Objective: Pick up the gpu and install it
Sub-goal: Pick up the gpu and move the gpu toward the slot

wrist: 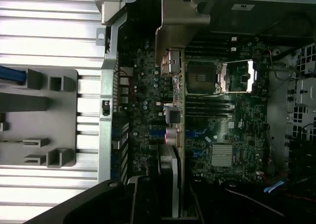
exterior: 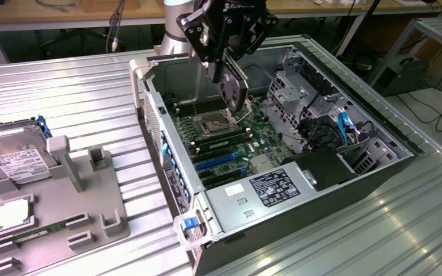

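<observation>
Your gripper is closed on the gpu, holding it on edge above the open computer case. The card hangs over the motherboard, close by the CPU socket. In the wrist view it shows edge-on with its silver bracket. It seems clear of the slots, though the angle makes that hard to judge. On the counter, well apart, a grey holder carries the hard drive.
</observation>
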